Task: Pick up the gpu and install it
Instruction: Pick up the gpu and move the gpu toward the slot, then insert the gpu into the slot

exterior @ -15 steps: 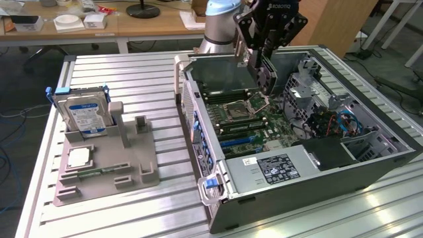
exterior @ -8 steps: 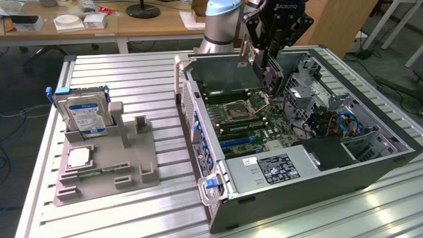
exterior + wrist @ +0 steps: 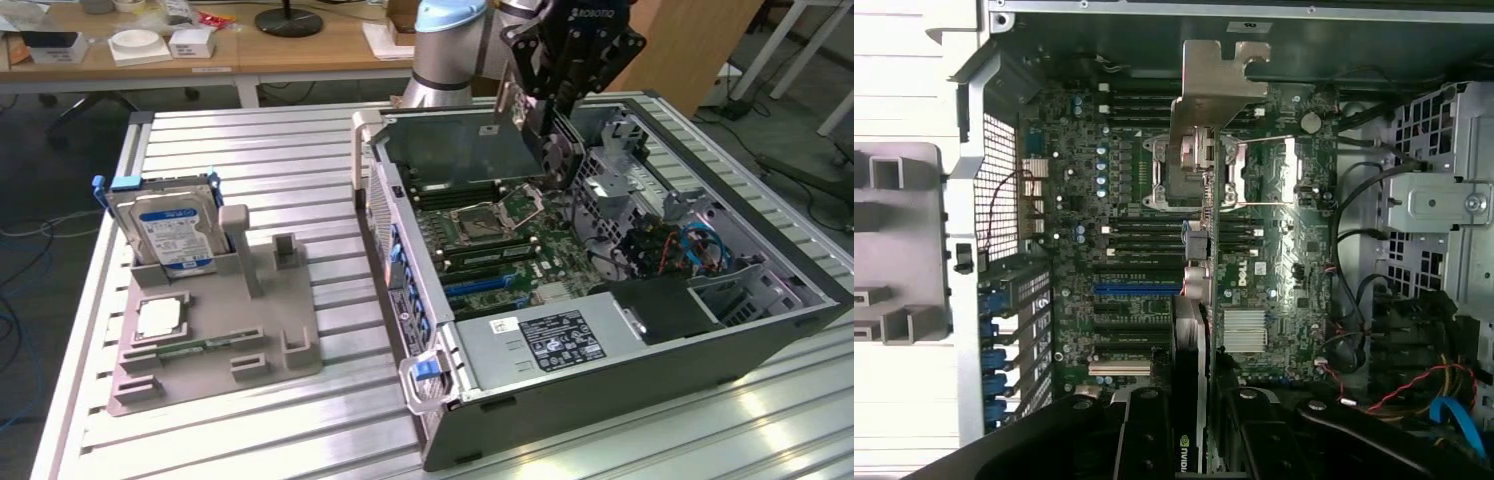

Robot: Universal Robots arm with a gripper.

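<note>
Black fingers (image 3: 1146,432) of the gripper (image 3: 1199,430) close narrowly on the gpu (image 3: 1192,340), pinching the thin dark card by its flat faces; the card stands on edge between them and runs away from the gripper to its silvery end bracket (image 3: 1219,90), which sits at the far end near the case's wall; directly beneath the gripper lies the motherboard (image 3: 1124,250) of the open computer case (image 3: 747,350), with the processor socket (image 3: 1199,165) under the card's far half and a blue slot (image 3: 1139,287) just beside the card's line; whether the lower edge touches the board I cannot tell.

From the exterior view the gripper (image 3: 561,100) hangs over the case's far end, the gpu (image 3: 549,150) dark below it; well apart from the gripper, outside the case, a hard drive (image 3: 167,232) with a blue-white label stands upright in a grey holder (image 3: 267,340) on the slatted metal table (image 3: 267,150).
</note>
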